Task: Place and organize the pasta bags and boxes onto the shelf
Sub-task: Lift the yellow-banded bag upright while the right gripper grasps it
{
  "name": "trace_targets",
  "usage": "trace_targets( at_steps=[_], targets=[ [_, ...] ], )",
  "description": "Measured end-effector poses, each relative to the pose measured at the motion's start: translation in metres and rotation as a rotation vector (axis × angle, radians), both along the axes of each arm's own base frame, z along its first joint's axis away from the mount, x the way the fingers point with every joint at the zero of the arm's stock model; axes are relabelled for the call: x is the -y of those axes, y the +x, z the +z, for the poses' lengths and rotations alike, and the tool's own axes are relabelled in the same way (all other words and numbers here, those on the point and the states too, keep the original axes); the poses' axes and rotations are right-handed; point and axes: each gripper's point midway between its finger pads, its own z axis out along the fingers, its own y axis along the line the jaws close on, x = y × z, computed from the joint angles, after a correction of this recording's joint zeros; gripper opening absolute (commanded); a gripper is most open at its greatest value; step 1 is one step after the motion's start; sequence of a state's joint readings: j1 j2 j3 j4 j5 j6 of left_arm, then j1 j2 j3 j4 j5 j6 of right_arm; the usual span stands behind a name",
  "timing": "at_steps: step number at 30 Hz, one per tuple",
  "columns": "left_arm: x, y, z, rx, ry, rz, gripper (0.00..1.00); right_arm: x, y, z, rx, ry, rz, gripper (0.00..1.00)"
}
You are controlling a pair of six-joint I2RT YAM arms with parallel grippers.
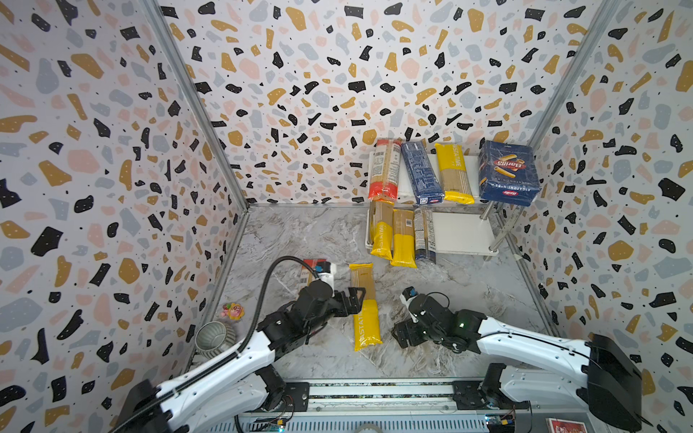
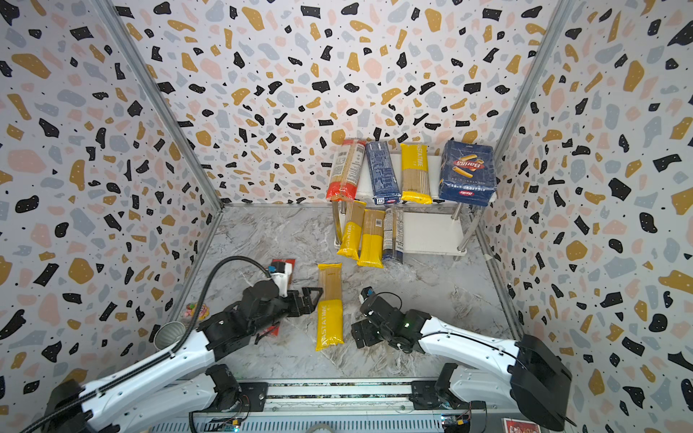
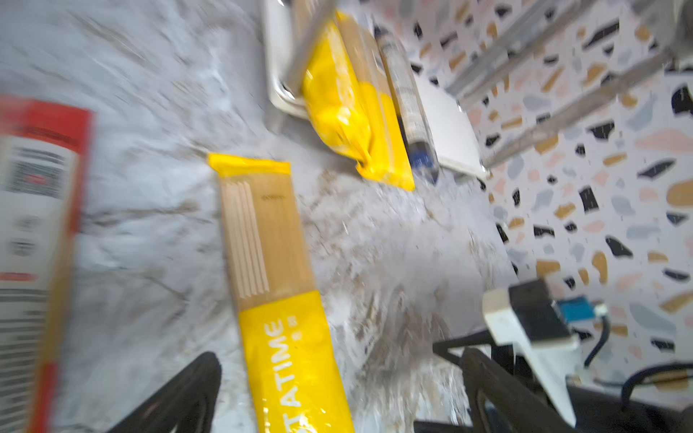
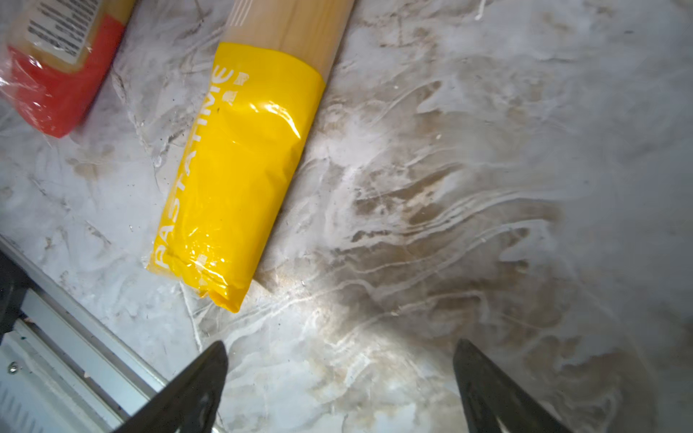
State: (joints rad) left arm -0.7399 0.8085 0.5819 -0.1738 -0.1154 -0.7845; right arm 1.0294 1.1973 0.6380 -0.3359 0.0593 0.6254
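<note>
Four packs (image 1: 453, 172) top the shelf (image 1: 461, 232); three lie below.

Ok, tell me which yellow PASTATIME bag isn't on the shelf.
The yellow bag lying flat on the marble table; the other three rest on the shelf.
</note>
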Motion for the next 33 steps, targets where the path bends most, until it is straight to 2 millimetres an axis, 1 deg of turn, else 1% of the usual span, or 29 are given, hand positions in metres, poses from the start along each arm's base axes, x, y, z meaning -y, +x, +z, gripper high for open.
trace_targets(
  at_steps=[2,4,5,7,10,14,17,21,28,29,30,32,33],
  targets=[
    [-0.033,0.003,0.01,0.026,-0.005,0.093,0.99,-0.016,-0.001,-0.004,-0.003,-0.021,0.015,0.99],
    [-0.055,0.001,0.012,0.03,0.004,0.154,1.0,-0.033,0.0,-0.006,0.0,-0.029,0.027,0.99],
    [-0.063,-0.002,0.013,0.03,0.008,0.171,0.99,-0.042,0.0,-0.006,0.001,-0.029,0.033,0.99],
    [-0.072,-0.008,0.011,0.02,0.018,0.184,1.0,-0.06,0.0,-0.008,0.003,-0.028,0.046,0.99],
    [-0.079,-0.018,0.006,0.0,0.032,0.185,1.0,-0.085,0.003,-0.011,0.002,-0.029,0.056,0.99],
    [-0.087,-0.03,0.008,0.004,0.03,0.186,0.99,-0.108,0.008,-0.022,-0.007,-0.049,0.055,0.99],
    [-0.091,-0.036,0.013,0.013,0.023,0.188,0.99,-0.115,0.014,-0.032,-0.013,-0.08,0.037,0.99],
    [-0.093,-0.04,0.017,0.027,0.013,0.185,0.99,-0.116,0.021,-0.045,-0.01,-0.139,0.005,0.99],
    [-0.09,-0.044,0.019,0.029,0.001,0.158,1.0,-0.117,0.032,-0.05,0.035,-0.225,-0.045,1.0],
    [-0.089,-0.044,0.019,0.031,0.0,0.155,1.0,-0.117,0.033,-0.05,0.038,-0.231,-0.051,0.97],
    [-0.089,-0.045,0.019,0.032,-0.001,0.153,1.0,-0.117,0.034,-0.05,0.039,-0.238,-0.054,0.92],
    [-0.089,-0.045,0.02,0.034,-0.004,0.147,1.0,-0.119,0.035,-0.05,0.041,-0.242,-0.059,0.8],
    [-0.088,-0.046,0.021,0.036,-0.006,0.143,0.99,-0.119,0.035,-0.051,0.042,-0.245,-0.061,0.71]
  ],
)
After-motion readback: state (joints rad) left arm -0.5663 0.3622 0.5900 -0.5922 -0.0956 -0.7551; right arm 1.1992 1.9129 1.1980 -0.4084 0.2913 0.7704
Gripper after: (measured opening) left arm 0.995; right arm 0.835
